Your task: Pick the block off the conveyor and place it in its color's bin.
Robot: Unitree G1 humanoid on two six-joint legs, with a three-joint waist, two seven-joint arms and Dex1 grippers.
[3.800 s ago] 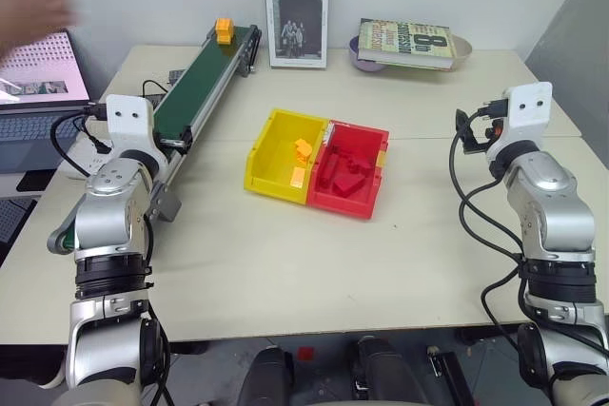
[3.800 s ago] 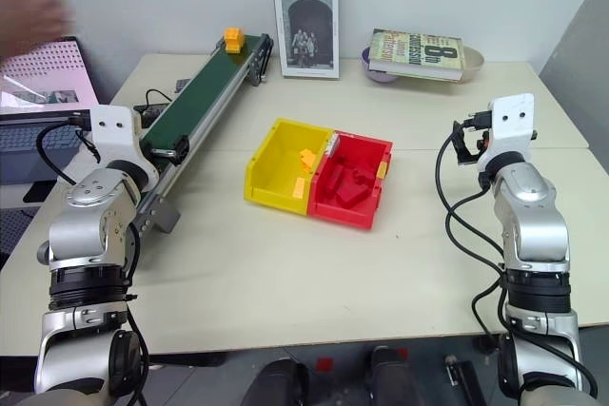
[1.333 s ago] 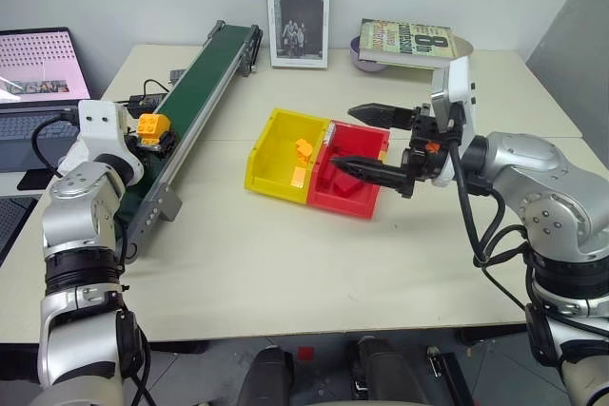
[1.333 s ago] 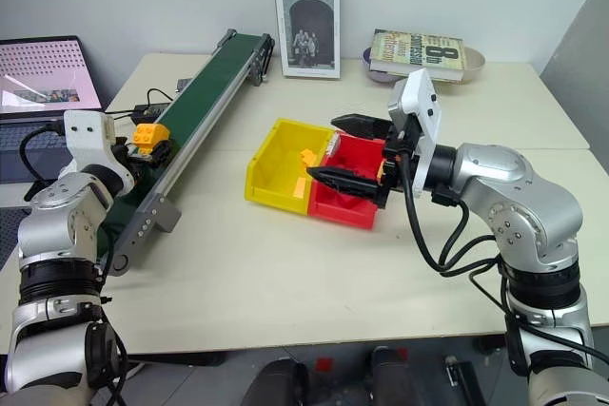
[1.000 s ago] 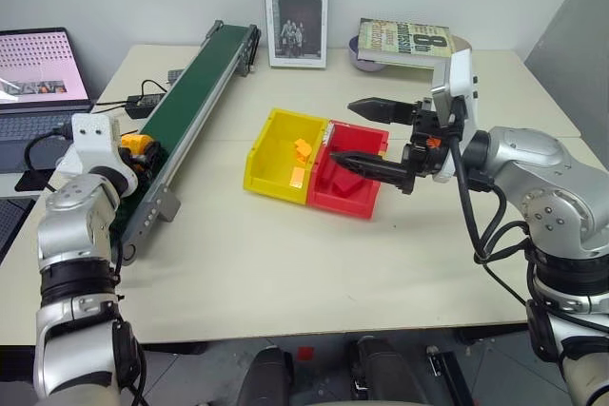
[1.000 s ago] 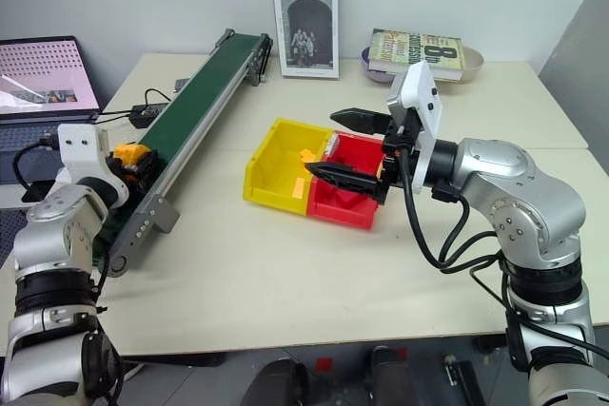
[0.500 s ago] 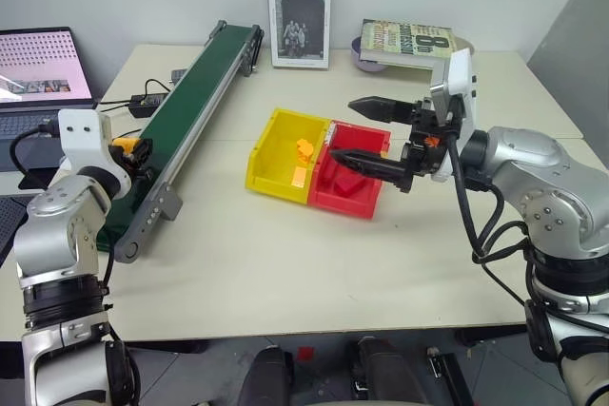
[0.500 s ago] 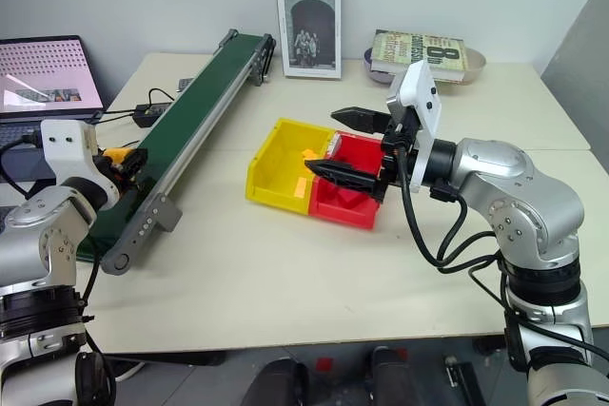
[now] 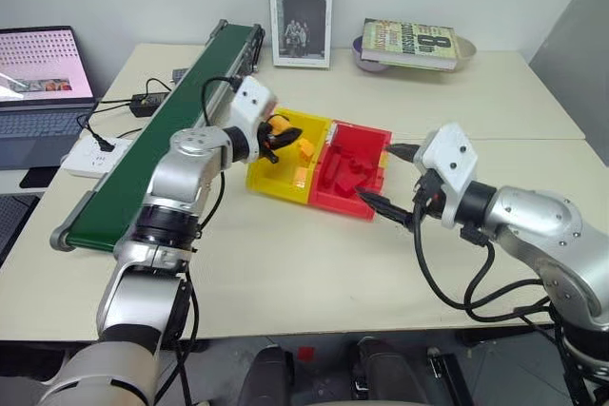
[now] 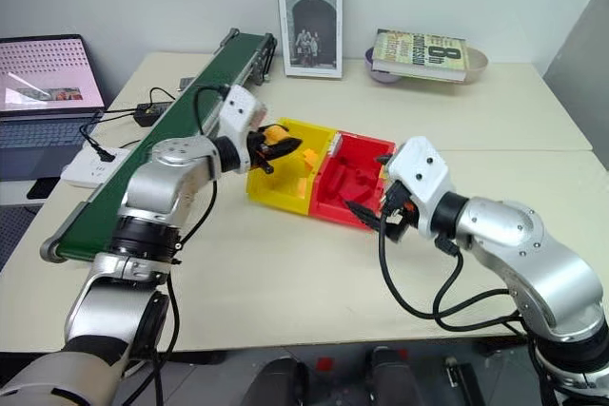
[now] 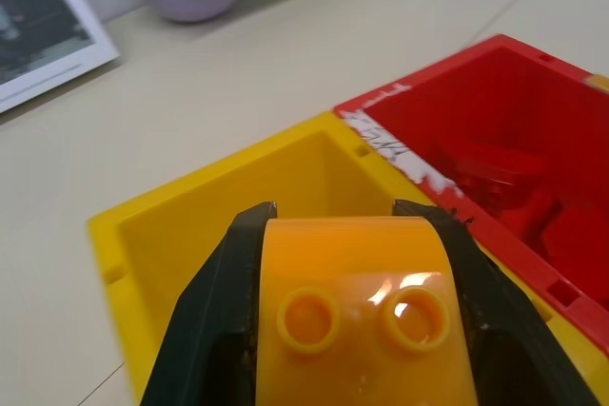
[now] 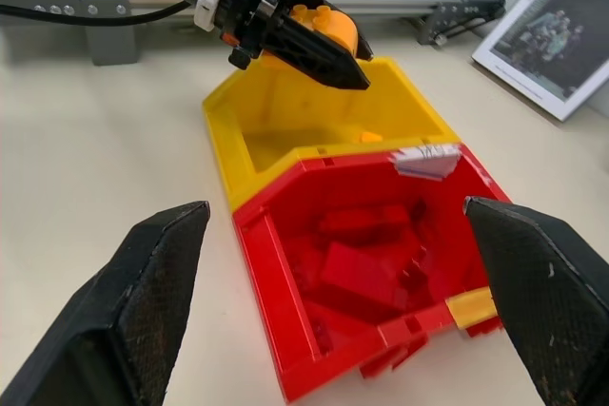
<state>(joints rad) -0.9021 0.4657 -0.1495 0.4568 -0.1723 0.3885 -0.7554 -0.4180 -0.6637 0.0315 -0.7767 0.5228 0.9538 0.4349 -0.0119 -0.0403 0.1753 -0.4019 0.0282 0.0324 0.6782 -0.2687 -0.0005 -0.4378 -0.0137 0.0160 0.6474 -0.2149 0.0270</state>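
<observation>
The glossy, studded yellow-orange block [image 11: 357, 311] sits clamped in the left gripper [image 9: 279, 134] above the bin's [image 9: 259, 170] near-conveyor rim (seemingly clear of it); the right gripper [image 12: 347, 301] gapes wide.

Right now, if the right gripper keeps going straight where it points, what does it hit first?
Probably the red tray: the open right gripper faces its near wall, with the red bricks inside just beyond. Depth is unclear, so it might pass over the rim.
</observation>
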